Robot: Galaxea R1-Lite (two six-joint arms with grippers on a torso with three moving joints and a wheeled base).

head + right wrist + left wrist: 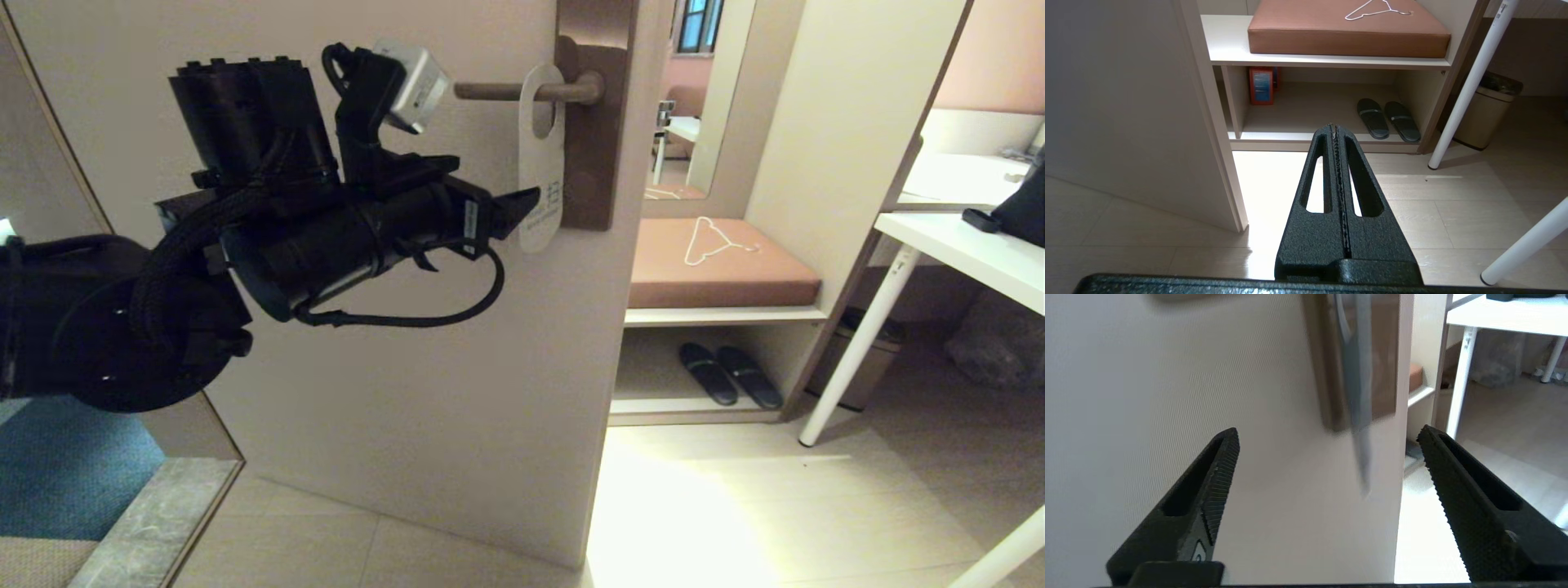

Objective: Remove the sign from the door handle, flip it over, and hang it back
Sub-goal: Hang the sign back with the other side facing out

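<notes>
- The sign (542, 171) hangs by its oval hole on the door handle (522, 90), pale off-white face outward, its lower end overlapping the bronze backplate (592, 122).
- In the left wrist view the sign (1357, 396) appears edge-on and blurred, against the backplate (1327, 363).
- The left pincer (510, 208) is raised beside the door (408, 408), level with the lower part of the sign; the fingertip visible from the head view reaches the sign's near edge.
- The left pincer (1329, 435) stands wide open, fingers (1216, 473) well apart, holding nothing. The sign's lower tip lies in the gap between them, nearer the right-hand finger; contact cannot be judged.
- The right pincer (1336, 134) is closed, its two fingers (1316, 179) pressed flat together and empty, pointing forward over the floor near the door's edge. It does not appear in the head view.
- The desk (971, 253) stands to the right, well apart from the door; a dark object (1020, 204) sits near its far edge.
- Past the door's edge, a white wire hanger (714, 237) lies on a brown cushion (735, 282); black slippers (727, 374) sit on the shelf below.
</notes>
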